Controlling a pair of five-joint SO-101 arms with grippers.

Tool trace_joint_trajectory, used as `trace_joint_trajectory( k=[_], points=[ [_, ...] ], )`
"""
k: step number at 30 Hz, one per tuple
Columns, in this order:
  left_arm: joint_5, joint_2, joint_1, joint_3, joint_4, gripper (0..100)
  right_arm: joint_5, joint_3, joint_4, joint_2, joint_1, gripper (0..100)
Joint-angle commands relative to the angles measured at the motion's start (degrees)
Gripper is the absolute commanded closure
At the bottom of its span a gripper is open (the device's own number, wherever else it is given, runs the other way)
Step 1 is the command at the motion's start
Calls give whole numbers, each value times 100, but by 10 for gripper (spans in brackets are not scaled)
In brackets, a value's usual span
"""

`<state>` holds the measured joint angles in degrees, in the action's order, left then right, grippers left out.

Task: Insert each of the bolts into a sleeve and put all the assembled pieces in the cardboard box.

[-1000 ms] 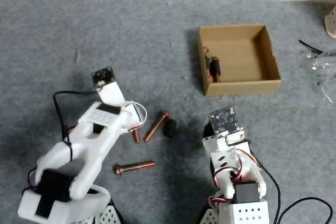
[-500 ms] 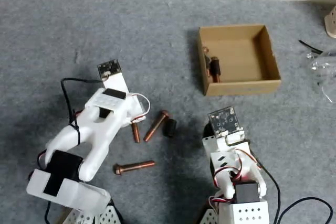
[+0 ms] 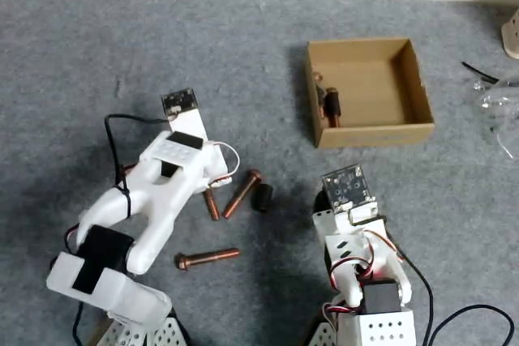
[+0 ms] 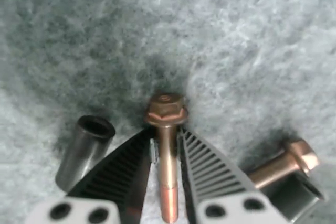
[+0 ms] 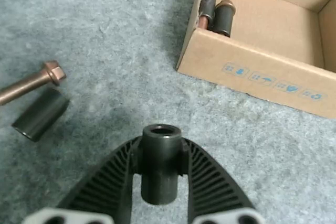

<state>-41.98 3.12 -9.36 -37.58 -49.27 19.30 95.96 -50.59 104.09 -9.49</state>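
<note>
Short of the cardboard box, the right gripper clamps a dark sleeve — long axis across the fingers, open bore roughly toward the box. Farther from the box, the left gripper grips a copper bolt by its shank — head past the fingertips.

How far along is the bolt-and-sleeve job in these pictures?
Done: two assembled pieces lie in the box. In hand: the left pincer grips a bolt, the right pincer a sleeve. Left: joining those, then two loose bolts and two loose sleeves, and boxing all three.
</note>
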Motion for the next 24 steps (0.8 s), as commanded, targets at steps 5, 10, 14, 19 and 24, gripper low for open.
trace_joint_trajectory(
  k=[5,10,14,19,24],
  points=[
    [668,-1578,92,145,-413,996,-62,479,215,119,57,995],
    [1257,-3125,127,163,-879,996,-62,479,215,119,57,995],
    [1618,-4409,136,127,-1398,996,-62,479,215,119,57,995],
    [1626,-5648,101,13,-2154,996,-62,479,215,119,57,995],
    [1644,-6607,136,-611,-2462,996,-62,479,215,119,57,995]
  ],
)
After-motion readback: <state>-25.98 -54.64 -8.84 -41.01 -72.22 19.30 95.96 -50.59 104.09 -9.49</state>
